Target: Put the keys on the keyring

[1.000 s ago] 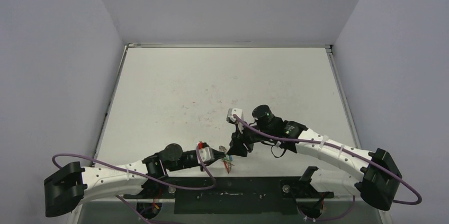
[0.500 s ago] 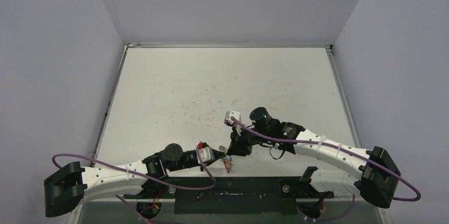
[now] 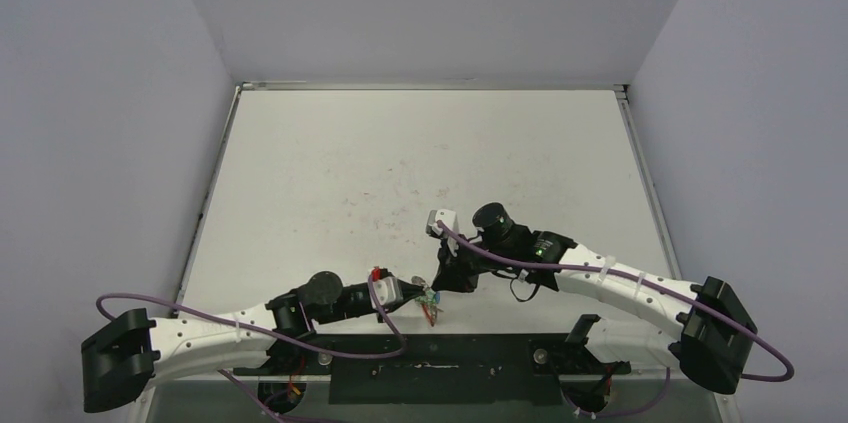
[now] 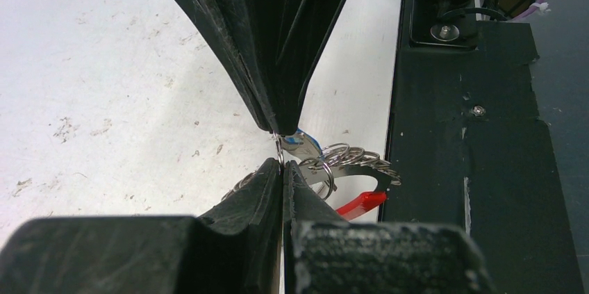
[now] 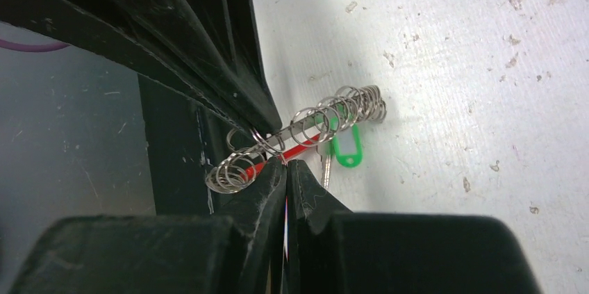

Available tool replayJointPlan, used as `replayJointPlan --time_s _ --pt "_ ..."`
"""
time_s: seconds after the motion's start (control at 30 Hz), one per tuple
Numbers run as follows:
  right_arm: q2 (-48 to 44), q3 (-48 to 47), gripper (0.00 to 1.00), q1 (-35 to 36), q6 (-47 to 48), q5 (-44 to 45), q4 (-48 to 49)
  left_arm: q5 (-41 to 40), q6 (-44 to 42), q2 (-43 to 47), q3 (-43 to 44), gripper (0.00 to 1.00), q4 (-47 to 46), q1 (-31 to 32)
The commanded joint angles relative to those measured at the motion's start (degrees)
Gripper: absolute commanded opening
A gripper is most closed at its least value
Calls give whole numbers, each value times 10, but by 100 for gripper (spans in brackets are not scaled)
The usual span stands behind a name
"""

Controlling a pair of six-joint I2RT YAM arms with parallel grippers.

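Top view: keyring (image 3: 431, 299) too small for us to resolve. Left wrist: we glimpse blue key (image 4: 305, 145) only as sliver behind right gripper (image 4: 280, 129). Right wrist: green key (image 5: 345, 148) partly behind keyring.

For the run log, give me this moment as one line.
left hand: shut on keyring | right hand: shut at keyring | green key: by keyring

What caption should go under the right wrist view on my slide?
Right gripper closed at the wire of the coiled keyring, green key just beyond it.
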State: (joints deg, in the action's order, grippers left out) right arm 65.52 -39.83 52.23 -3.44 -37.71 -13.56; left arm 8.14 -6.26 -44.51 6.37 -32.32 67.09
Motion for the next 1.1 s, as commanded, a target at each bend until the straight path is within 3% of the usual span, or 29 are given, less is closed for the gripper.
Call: replayJointPlan --time_s 0.0,0.33,0.57,0.83,1.07 --pt "-6 13 0 -8 6 22 3 -7 1 17 4 0 -32 3" --pt "12 48 1 -10 -5 -13 93 -8 0 22 1 0 -35 3" --pt "-19 92 15 -10 7 -47 181 -8 3 18 -1 0 -41 3" --pt "-123 127 47 -10 49 -5 183 -6 2 20 -1 0 -40 3" --pt "-137 146 50 -10 88 -51 243 -3 2 17 1 0 -41 3"
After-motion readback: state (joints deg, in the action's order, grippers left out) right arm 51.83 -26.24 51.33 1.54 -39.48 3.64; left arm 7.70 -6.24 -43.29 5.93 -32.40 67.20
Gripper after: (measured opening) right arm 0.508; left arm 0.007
